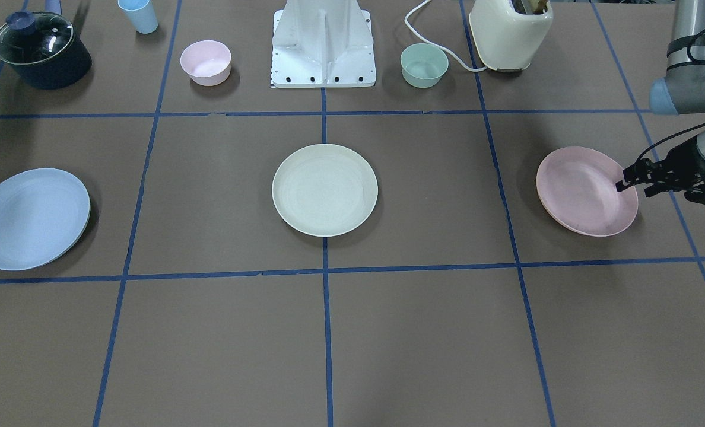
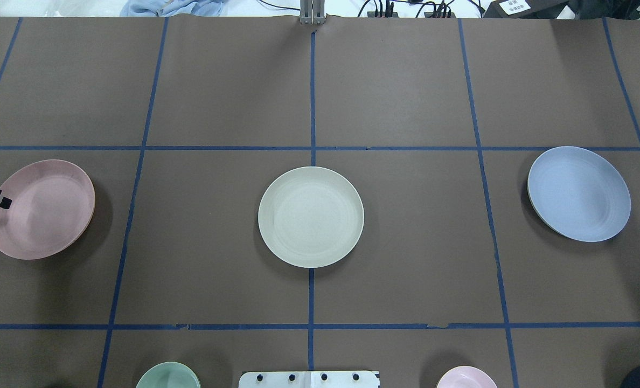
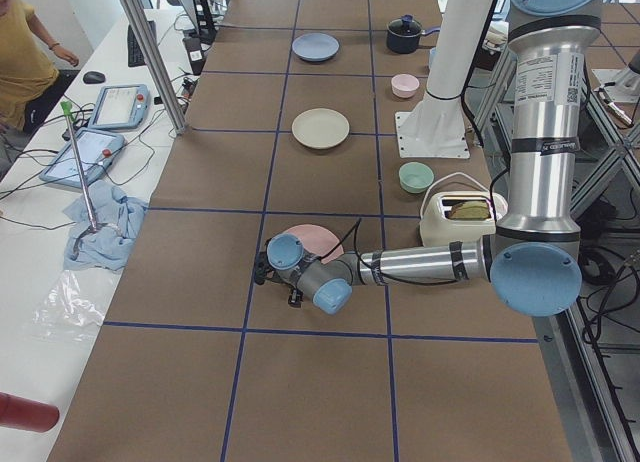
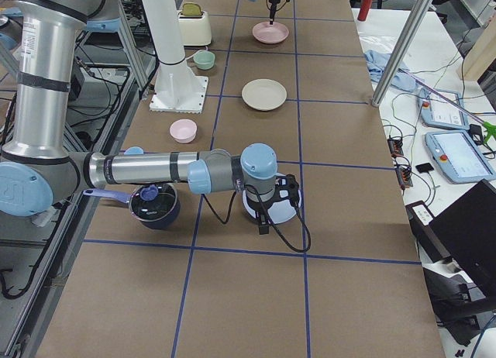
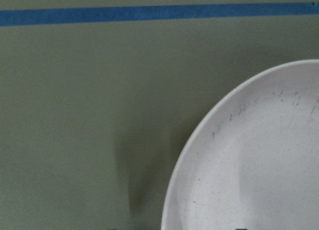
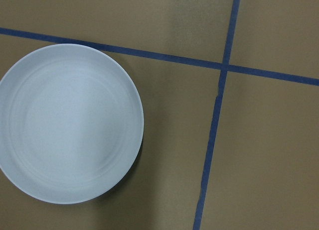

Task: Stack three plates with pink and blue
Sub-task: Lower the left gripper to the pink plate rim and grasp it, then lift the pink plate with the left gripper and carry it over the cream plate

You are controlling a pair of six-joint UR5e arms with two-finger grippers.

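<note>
At the left of the overhead view, the pale pink plate [image 2: 42, 207] lay on the brown desk [image 2: 406, 108], well apart from the other two. The left tool [image 1: 628, 181] was low at that plate's outer rim, with one dark fingertip [image 2: 3, 203] reaching in over the edge. The jaws had not yet pinched the rim but merely stood open around it.

In the middle sat the cream-white plate [image 2: 310, 216], over the centre tape line, with nothing stacked on it.

At the right lay the light blue plate [image 2: 578, 194], also alone. The right tool [image 4: 267, 218] hung above it and showed only from the side camera, with its jaws wide open. Its wrist camera looked down on the blue plate with no finger in sight.

The plates looked stiff, light and matte, so probably not very slippery. A shallow plate held by one edge would still tend to droop and swing. The rim seemed the only place to take hold, with one finger over the lip and the other slid beneath, where the edge curves up off the desk. No stacking was done yet, and each coloured plate would need setting down flat and centred on the cream one.
</note>
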